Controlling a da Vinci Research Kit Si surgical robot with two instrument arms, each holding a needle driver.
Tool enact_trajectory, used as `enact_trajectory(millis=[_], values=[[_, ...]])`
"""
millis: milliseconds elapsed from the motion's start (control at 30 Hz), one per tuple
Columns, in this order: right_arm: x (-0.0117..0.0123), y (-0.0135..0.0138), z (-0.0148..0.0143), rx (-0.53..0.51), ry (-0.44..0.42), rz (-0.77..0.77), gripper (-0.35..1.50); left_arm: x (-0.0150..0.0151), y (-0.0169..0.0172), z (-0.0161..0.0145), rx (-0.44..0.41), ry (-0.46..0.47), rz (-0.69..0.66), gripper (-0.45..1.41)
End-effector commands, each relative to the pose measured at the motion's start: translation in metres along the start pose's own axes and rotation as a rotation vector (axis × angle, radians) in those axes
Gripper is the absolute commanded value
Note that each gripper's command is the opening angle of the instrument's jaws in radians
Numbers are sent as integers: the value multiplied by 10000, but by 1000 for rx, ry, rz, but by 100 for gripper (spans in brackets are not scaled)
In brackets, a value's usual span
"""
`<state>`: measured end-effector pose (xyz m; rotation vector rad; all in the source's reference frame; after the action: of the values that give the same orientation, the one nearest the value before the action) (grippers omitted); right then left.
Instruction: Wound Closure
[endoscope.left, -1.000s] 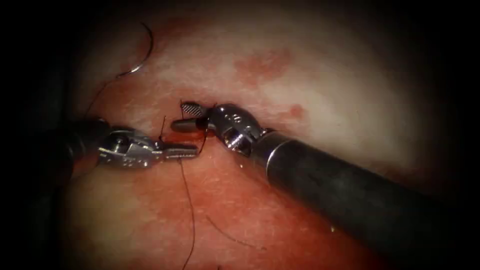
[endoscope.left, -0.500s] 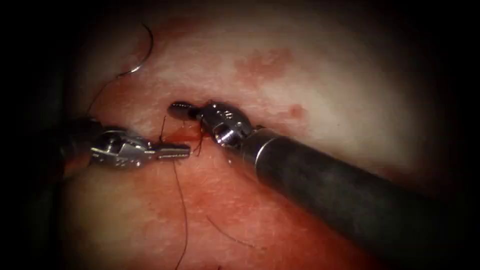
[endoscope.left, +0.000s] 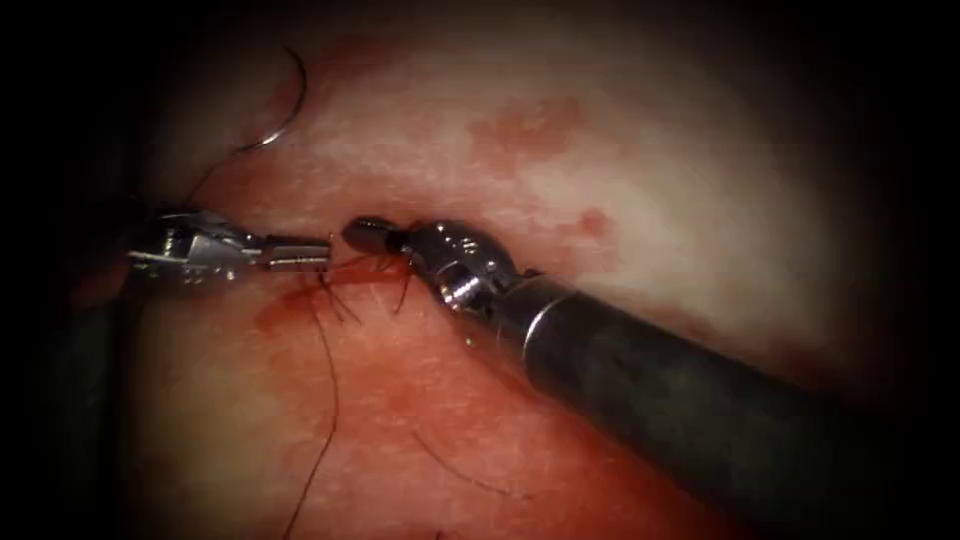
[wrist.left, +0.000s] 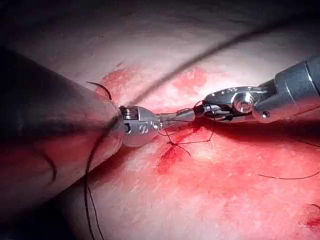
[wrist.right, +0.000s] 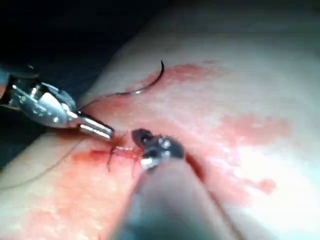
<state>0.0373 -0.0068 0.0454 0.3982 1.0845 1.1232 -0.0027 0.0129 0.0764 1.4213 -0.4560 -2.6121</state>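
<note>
Nearest us, thread trails down over the tissue and red fluid from the cut. At the cut we see our right tool from the right and our left tool from the left, tips nearly meeting, each with its jaws closed and thread hanging in loose loops at the tips. Beyond, the needle lies free on the tissue, left of the cut, held by neither tool and not in the tissue
</note>
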Motion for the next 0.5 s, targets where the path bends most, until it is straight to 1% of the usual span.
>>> enact_trajectory(millis=[33,200,400,500], values=[[1,-4,6,3,-3,-3,-35,-8,-6,8,7,-10,-11,-45],[2,-11,-3,9,9,1,-35,-39,-34,12,34,-80,-70,-45],[-2,-15,-16,17,14,-2,-35,-84,-55,29,53,-116,-141,-45],[-5,-17,-23,19,13,-4,-35,-111,-67,39,85,-113,-181,-45]])
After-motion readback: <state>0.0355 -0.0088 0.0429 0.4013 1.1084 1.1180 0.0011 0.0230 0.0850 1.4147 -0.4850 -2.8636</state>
